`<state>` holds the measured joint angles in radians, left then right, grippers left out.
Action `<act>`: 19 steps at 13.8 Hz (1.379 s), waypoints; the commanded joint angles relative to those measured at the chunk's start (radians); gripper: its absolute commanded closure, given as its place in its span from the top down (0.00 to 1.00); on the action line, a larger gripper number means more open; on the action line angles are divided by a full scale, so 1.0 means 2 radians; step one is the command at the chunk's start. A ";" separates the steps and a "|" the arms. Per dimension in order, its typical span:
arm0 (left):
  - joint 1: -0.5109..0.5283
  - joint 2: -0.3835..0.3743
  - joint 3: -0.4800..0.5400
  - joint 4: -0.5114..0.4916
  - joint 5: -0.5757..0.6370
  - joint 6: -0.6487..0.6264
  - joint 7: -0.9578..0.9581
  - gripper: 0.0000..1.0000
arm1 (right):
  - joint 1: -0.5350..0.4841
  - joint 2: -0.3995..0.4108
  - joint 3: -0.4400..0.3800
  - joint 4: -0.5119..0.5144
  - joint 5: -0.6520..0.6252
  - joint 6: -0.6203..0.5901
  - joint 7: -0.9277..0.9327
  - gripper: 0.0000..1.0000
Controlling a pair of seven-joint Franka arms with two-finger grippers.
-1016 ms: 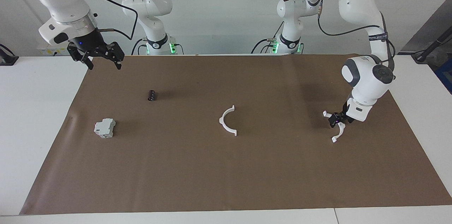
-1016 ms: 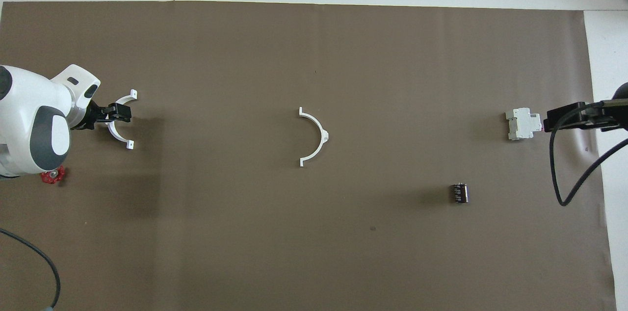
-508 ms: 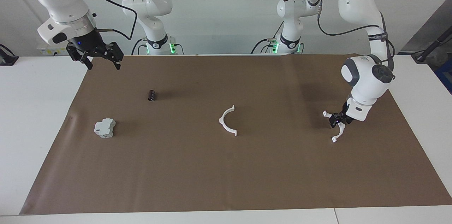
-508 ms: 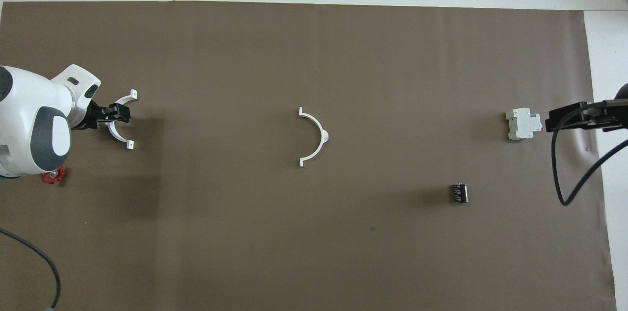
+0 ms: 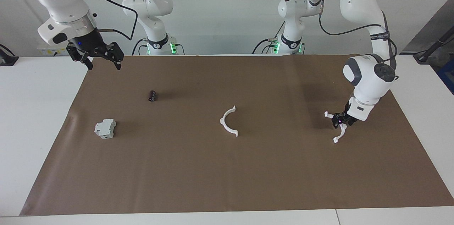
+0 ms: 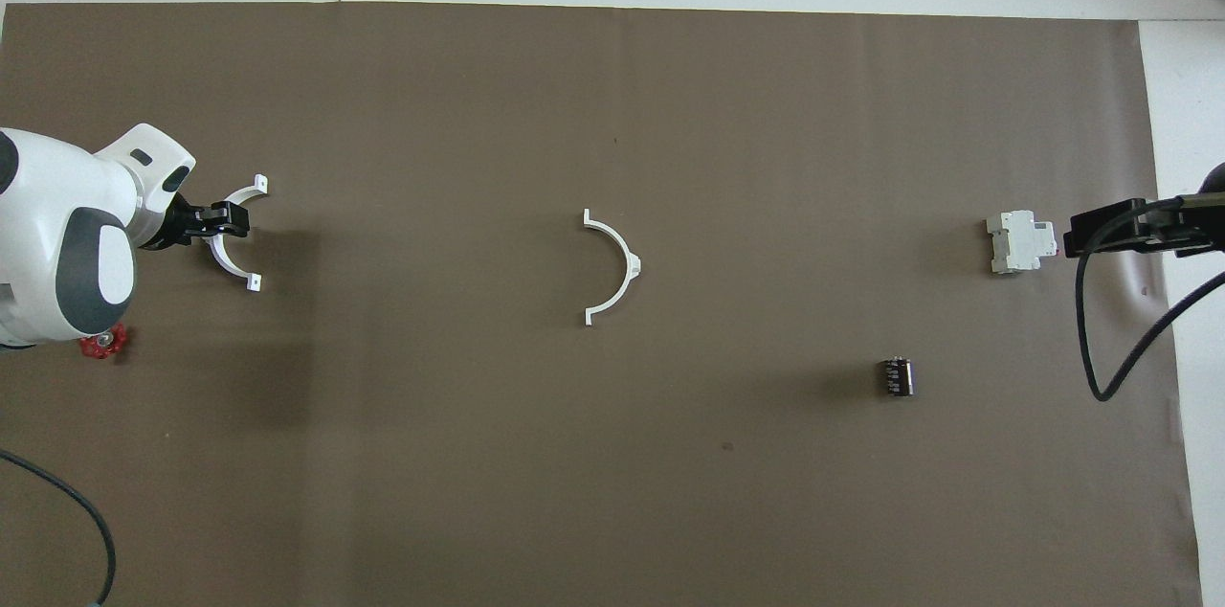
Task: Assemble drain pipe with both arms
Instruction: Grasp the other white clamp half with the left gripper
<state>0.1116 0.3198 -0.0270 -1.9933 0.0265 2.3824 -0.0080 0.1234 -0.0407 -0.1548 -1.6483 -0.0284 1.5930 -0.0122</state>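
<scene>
Fingers of the left gripper [image 5: 339, 121] are closing around the outer half-ring [image 5: 337, 127], nine o'clock of the centre half-ring [image 5: 228, 121]; lifting seems next. The right gripper [image 5: 101, 60] waits open.

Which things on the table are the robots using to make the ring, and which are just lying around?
For the job:
- white half ring in the middle of the mat
- white half ring that the left gripper is at
- right gripper, waiting up in the air

Just lying about:
- grey block
- small black cylinder
</scene>
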 commanded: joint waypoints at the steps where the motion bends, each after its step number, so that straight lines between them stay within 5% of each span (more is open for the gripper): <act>1: -0.005 -0.007 0.005 -0.009 -0.001 0.018 0.015 0.75 | -0.006 -0.003 0.004 0.002 -0.007 -0.006 -0.002 1.00; 11: -0.006 0.007 0.005 -0.013 -0.001 0.054 0.015 0.69 | -0.006 -0.003 0.004 0.002 -0.007 -0.006 -0.002 1.00; 12: -0.006 0.007 0.005 -0.014 -0.001 0.054 0.015 0.64 | -0.006 -0.003 0.004 0.002 -0.007 -0.006 -0.002 1.00; 16: -0.007 0.000 0.004 -0.010 -0.001 0.038 0.017 0.13 | -0.006 -0.003 0.004 0.002 -0.007 -0.006 -0.002 1.00; 19: -0.008 -0.004 0.003 -0.001 -0.001 0.021 0.012 0.00 | -0.006 -0.003 0.004 0.002 -0.007 -0.006 -0.002 1.00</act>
<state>0.1105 0.3391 -0.0297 -1.9941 0.0266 2.4583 0.0127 0.1233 -0.0407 -0.1548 -1.6483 -0.0284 1.5930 -0.0122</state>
